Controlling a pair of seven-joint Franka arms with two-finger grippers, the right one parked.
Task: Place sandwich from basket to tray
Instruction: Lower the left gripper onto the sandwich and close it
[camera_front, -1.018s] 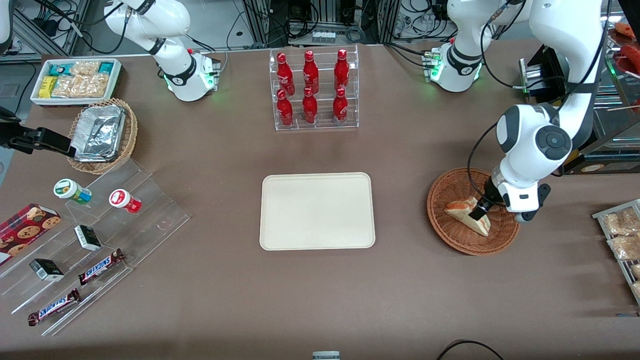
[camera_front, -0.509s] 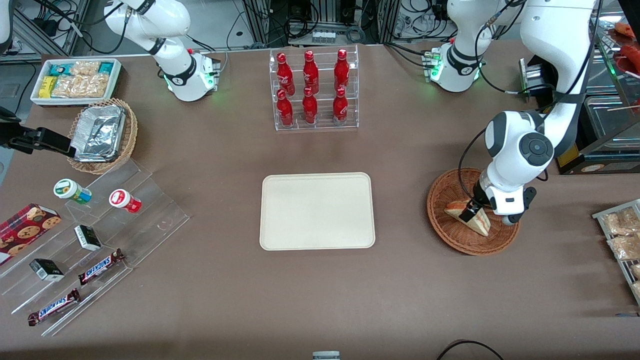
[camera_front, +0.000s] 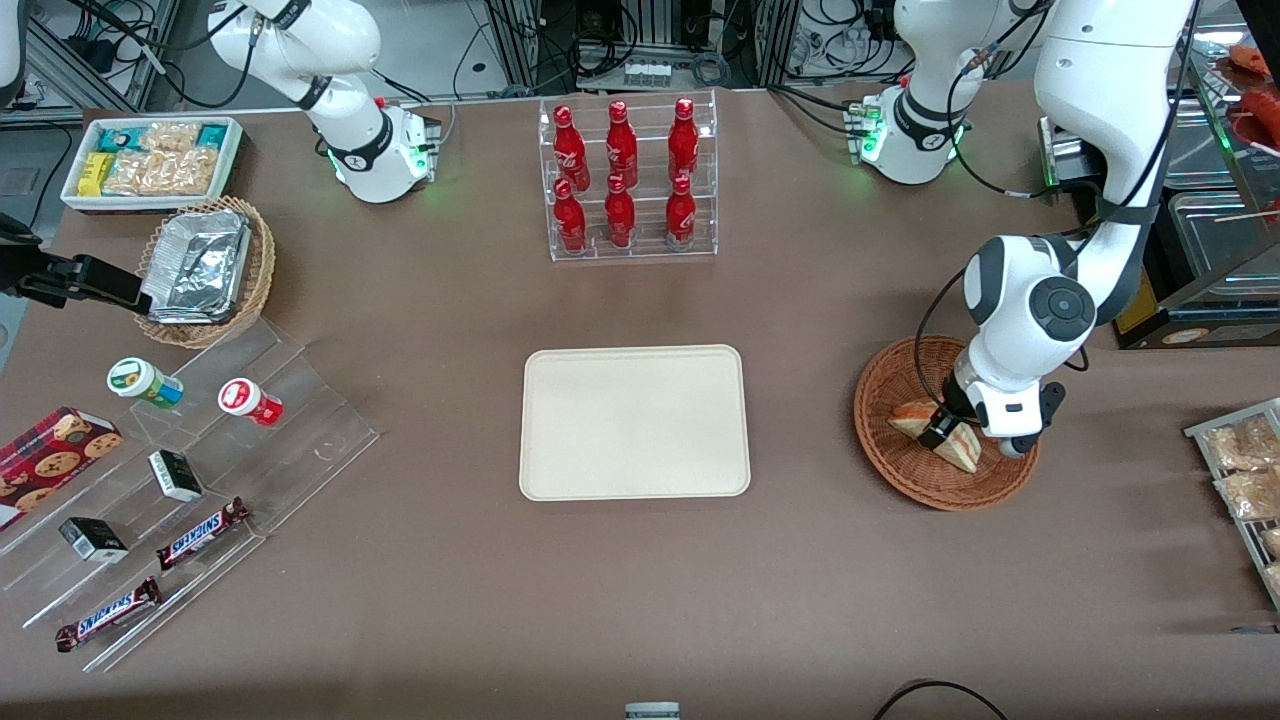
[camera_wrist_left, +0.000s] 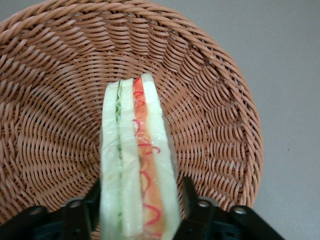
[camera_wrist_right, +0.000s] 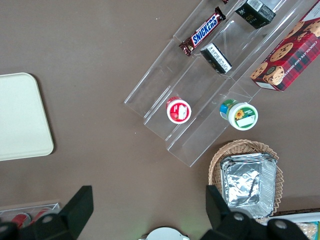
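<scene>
— How was the small triangular wedge sandwich of white bread with red-orange and pale green filling (camera_wrist_left: 137, 165) judged to handle?

— It was judged light and soft, easily crushed, with what looked like a clear wrap over the layered edge that might prove slippery. The flat bread faces were taken as the proper place for a hold, one finger to each face, so that the layers would be pressed together and not sheared apart.

— And how was the pincer (camera_wrist_left: 139, 200) found?

— It was seen low in the round reddish-brown woven wicker basket (camera_front: 895, 475), its fingers (camera_wrist_left: 191, 197) straddling the wedge and lying against or just beside the two bread faces, narrowed to about the thickness of the wedge. Whether a firm grip had been made could not be told; the sandwich stood on edge in the basket, apparently not yet lifted.

— What else was noted around it?

— The flat cream-beige rectangular tray (camera_front: 634, 421) lay on the brown tabletop (camera_front: 800, 300) at about nine o'clock from the basket in the front view, bare tabletop between them. The clear rack of red bottles (camera_front: 628, 178) stood at about twelve o'clock from the tray, well apart from that path. Only the basket's own low rim was judged to stand in the way, so a lift before any sideways travel seemed called for.
</scene>
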